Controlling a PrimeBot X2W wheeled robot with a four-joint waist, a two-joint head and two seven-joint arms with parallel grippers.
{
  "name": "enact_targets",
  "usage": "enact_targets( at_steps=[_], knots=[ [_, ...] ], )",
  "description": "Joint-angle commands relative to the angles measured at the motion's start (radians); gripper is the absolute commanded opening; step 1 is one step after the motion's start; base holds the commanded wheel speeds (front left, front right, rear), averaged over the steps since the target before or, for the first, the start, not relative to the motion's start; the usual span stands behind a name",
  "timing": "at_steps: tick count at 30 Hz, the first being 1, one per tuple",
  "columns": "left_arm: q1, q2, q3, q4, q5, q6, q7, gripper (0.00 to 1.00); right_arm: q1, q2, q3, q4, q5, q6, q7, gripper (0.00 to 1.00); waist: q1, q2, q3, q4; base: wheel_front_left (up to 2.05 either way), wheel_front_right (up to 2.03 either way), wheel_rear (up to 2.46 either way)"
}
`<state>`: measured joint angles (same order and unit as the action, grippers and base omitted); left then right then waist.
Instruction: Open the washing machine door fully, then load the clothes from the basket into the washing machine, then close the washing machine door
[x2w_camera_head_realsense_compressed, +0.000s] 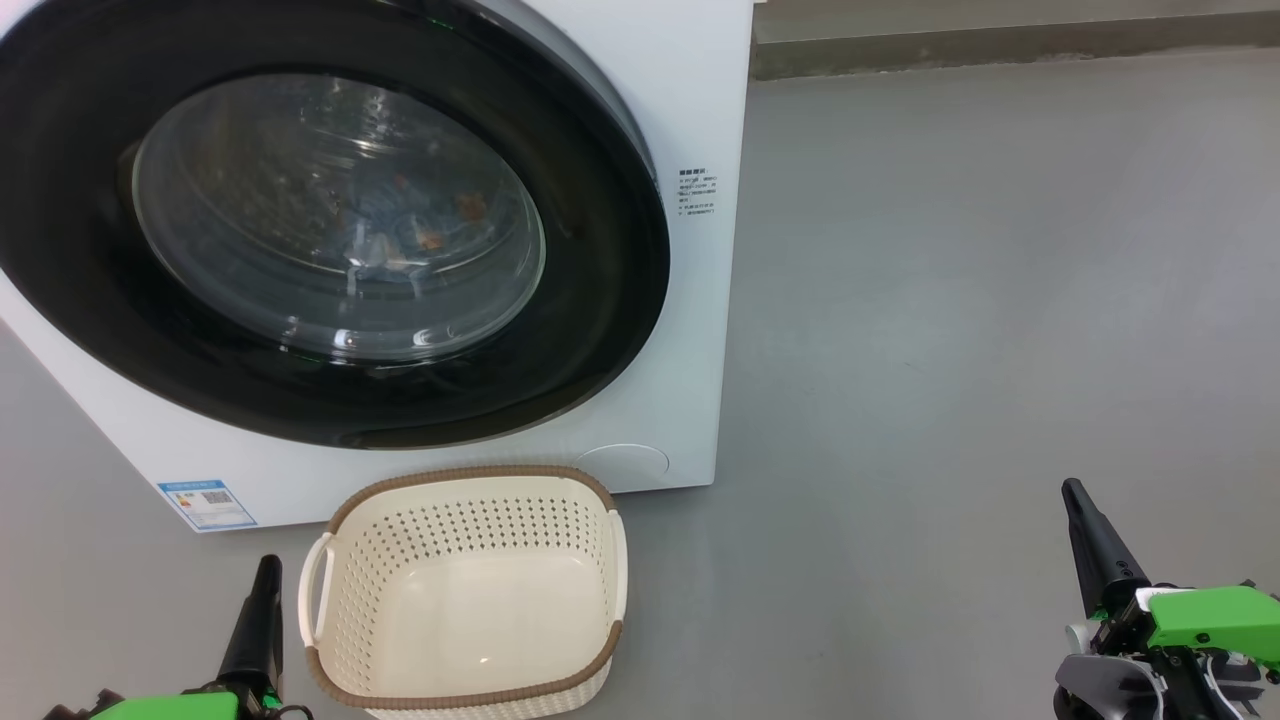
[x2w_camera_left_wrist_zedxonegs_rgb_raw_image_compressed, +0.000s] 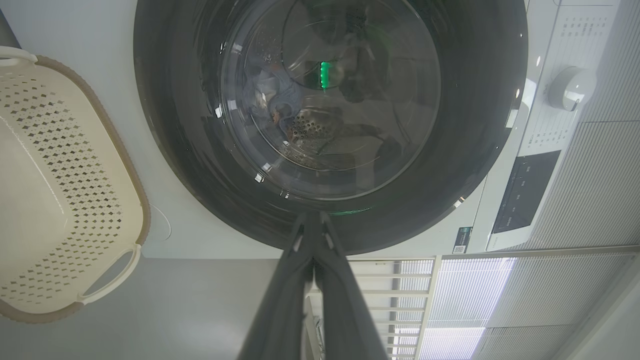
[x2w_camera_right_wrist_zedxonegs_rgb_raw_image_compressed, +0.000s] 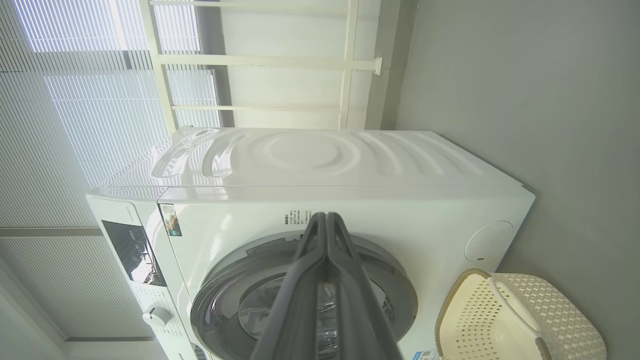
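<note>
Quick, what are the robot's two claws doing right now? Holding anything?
The left gripper is closed, holding nothing.
The right gripper is closed, holding nothing.

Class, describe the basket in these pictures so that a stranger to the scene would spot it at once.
Find the big white washing machine with its round black-rimmed door. On the grey floor just in front of it sits the basket. Unlike the machine, it is small, cream, perforated, brown-rimmed and empty.
</note>
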<state>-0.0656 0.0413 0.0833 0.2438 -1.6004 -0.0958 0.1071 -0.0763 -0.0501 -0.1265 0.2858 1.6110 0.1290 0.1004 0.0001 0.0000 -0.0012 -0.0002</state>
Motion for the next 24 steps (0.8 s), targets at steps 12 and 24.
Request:
enact_targets(
  at_steps=[12, 24],
  knots=[
    [-0.044, 0.009, 0.032, -0.031, -0.007, -0.001, 0.006, 0.0, -0.045, -0.008, 0.021, -0.031, 0.005, 0.002, 0.005, 0.0, 0.0, 0.0, 0.0, 0.0, 0.0, 0.0, 0.0],
    [-0.044, 0.009, 0.032, -0.031, -0.007, -0.001, 0.006, 0.0, -0.045, -0.009, 0.022, -0.031, 0.006, 0.002, 0.005, 0.0, 0.0, 0.0, 0.0, 0.0, 0.0, 0.0, 0.0]
  ],
)
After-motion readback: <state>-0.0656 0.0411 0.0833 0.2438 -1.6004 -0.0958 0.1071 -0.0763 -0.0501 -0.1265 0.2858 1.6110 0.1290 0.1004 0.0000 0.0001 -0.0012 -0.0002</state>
